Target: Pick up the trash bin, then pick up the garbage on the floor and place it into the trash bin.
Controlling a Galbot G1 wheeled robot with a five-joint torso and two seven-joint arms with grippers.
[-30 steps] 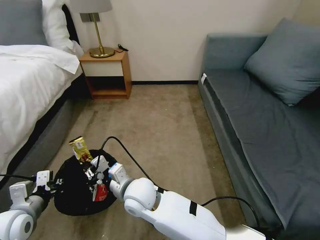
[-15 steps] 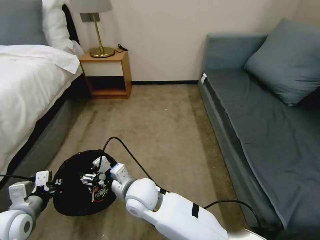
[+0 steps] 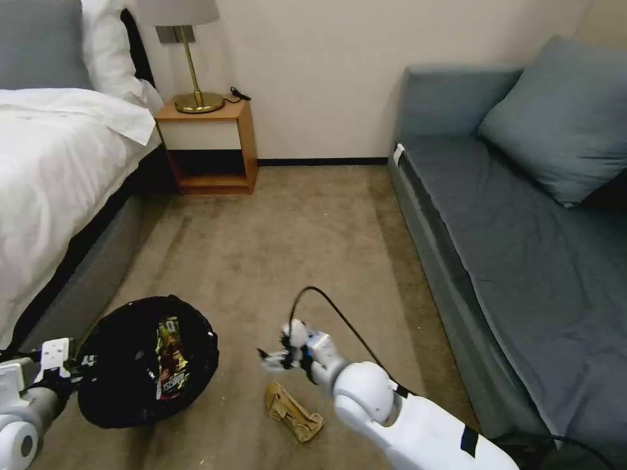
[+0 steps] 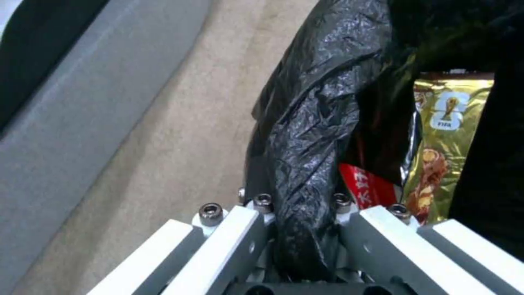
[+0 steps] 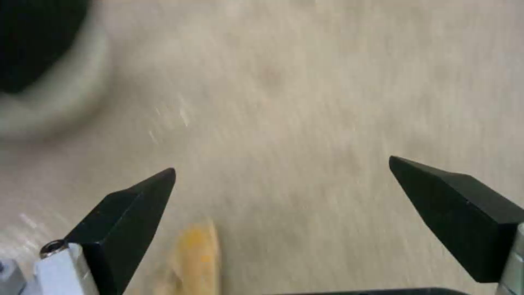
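Note:
The trash bin (image 3: 104, 398), round and lined with a crinkly black bag (image 4: 314, 135), hangs low over the carpet at the lower left. My left gripper (image 3: 77, 365) is shut on its rim, with the bag pinched between the fingers (image 4: 243, 229). Inside the bin lie a gold-brown candy wrapper (image 3: 171, 352) (image 4: 448, 143) and a red-white snack bag (image 4: 367, 185). My right gripper (image 3: 277, 350) (image 5: 281, 176) hovers open over the carpet, to the right of the bin. A crumpled tan wrapper (image 3: 292, 411) (image 5: 196, 254) lies on the floor just below it. The bin's whitish body (image 5: 49, 98) shows off to one side.
A bed (image 3: 46, 170) runs along the left and a grey-blue sofa (image 3: 522, 248) along the right. A wooden nightstand (image 3: 209, 147) with a brass lamp (image 3: 189, 59) stands against the far wall. Open carpet (image 3: 300, 241) lies between them. A black cable (image 3: 339, 316) loops from my right arm.
My right gripper let the gold-brown wrapper fall into the bin, then swung right out of the bin to above the tan wrapper. The bin shifted slightly left.

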